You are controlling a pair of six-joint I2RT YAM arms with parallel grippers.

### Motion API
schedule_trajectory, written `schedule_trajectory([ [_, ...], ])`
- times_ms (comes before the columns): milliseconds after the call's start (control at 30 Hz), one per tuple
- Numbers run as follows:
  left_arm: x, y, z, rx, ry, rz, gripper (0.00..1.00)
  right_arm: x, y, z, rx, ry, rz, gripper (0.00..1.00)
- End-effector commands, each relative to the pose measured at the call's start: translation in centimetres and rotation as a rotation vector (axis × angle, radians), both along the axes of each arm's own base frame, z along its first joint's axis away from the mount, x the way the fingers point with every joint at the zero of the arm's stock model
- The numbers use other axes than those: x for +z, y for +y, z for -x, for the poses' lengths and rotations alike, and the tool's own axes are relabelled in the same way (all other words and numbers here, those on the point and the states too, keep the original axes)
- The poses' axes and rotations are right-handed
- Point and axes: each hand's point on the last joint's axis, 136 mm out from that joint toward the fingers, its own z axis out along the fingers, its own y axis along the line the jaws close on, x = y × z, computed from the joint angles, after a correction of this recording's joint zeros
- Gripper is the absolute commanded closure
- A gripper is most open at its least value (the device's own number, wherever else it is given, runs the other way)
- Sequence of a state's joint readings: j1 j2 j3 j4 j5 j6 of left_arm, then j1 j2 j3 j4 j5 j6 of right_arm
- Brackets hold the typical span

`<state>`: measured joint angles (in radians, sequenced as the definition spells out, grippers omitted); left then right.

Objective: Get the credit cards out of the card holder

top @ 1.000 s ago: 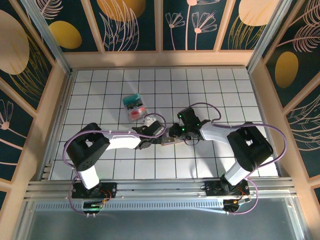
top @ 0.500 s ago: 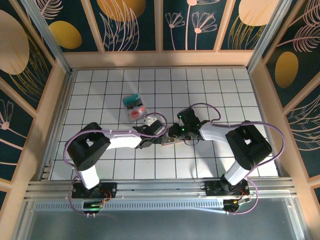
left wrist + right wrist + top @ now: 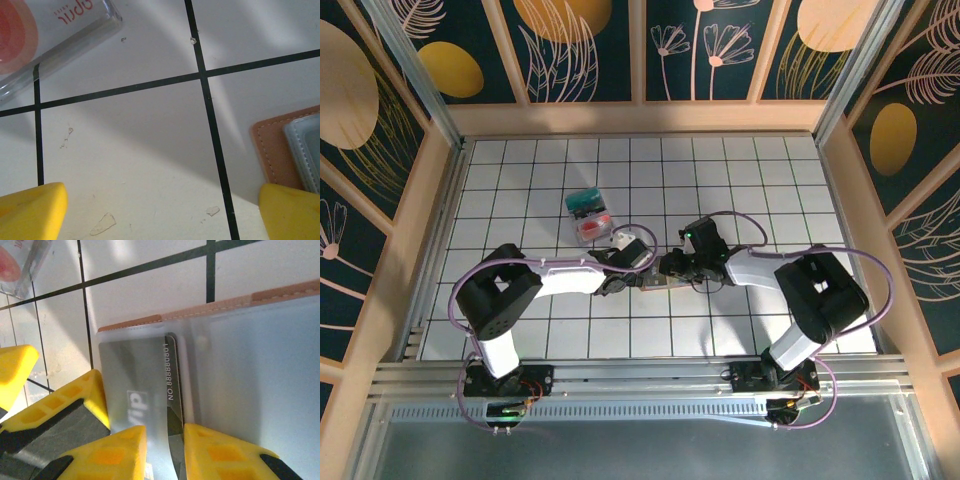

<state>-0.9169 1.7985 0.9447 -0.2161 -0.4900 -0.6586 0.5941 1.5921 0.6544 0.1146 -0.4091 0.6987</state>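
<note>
While the card holder (image 3: 658, 284) lies open on the worktop (image 3: 770, 180) between the two arms, the step in hand looks like drawing a grey card (image 3: 135, 385) out of its blue-grey pocket. The right hand (image 3: 165, 440) has its fingers drawn close, with a narrow gap and the card's edge running through it. Whether they pinch the card I cannot tell. The left hand (image 3: 160, 210) is spread wide, just left of the holder's tan corner. Farther off to the left lies a single package, teal at one end, with something red under clear plastic. Next, I judge, the card must slide leftward clear of the pocket, so the holder needs steadying to keep it from dragging along.
</note>
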Motion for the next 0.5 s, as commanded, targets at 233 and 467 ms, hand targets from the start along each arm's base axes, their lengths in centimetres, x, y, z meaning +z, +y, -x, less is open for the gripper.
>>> schedule_trajectory([
  [233, -1.1, 2.6, -0.1, 0.024, 0.008, -0.162, 0.04, 1.3, 0.3, 0.5, -0.002, -0.011, -0.049, 0.75],
  [467, -1.1, 2.8, 0.0, 0.026, 0.011, -0.162, 0.04, 0.2, -0.7, 0.2, -0.030, -0.008, 0.016, 0.71],
])
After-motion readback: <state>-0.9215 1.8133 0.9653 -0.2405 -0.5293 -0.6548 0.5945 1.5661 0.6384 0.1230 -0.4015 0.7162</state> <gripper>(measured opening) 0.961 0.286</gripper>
